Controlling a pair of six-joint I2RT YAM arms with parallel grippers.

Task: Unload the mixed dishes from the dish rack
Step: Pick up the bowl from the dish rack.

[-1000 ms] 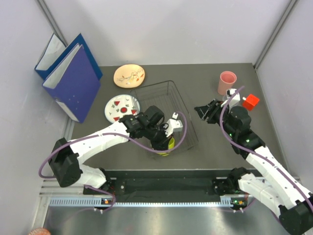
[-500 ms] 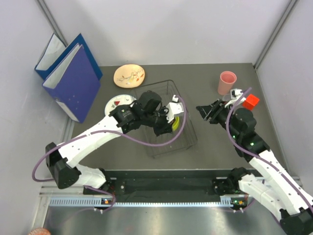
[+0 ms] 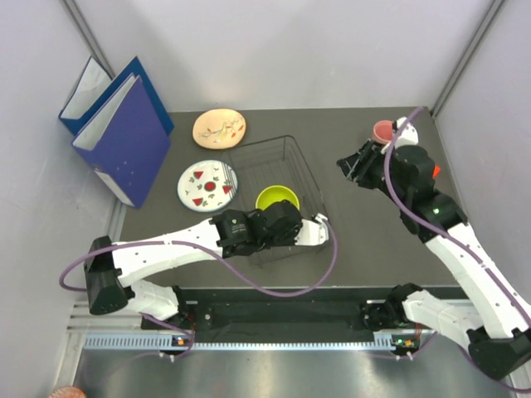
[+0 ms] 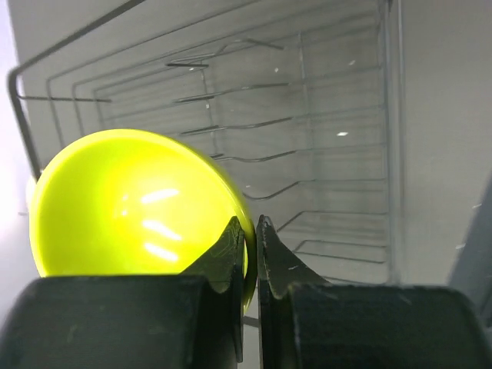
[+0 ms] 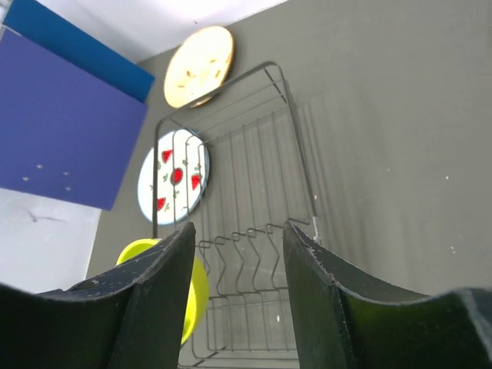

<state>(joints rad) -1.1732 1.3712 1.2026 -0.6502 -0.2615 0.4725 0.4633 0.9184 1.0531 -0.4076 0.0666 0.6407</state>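
In the left wrist view, the left claw (image 4: 247, 254) has its two black fingers pressed almost together. A thin strip of yellow shows in the slit, so it is pinching the rim of the yellow bowl (image 4: 138, 204). The round inside of the bowl fills the left side, and the thin wires of the dish rack (image 4: 323, 154) stretch away behind it. In the right wrist view, the right claw (image 5: 238, 284) has its fingers spread apart with nothing between them. It hangs high above the gray worktop (image 5: 384, 154) and looks down on the rack. The bowl sits at the rack's near left side. A white plate (image 5: 174, 177) with red fruit lies flat just left of the rack. A tan plate (image 5: 198, 68) lies farther away, past the rack's far left corner, near a blue binder (image 5: 61, 123). In the top view, the bowl is over the middle of the rack, open side up, right by the left arm's wrist. I cannot tell if it touches the wires. Both plates lie outside the rack. A pink cup (image 3: 383, 131) stands at the far right, partly hidden behind the right arm.
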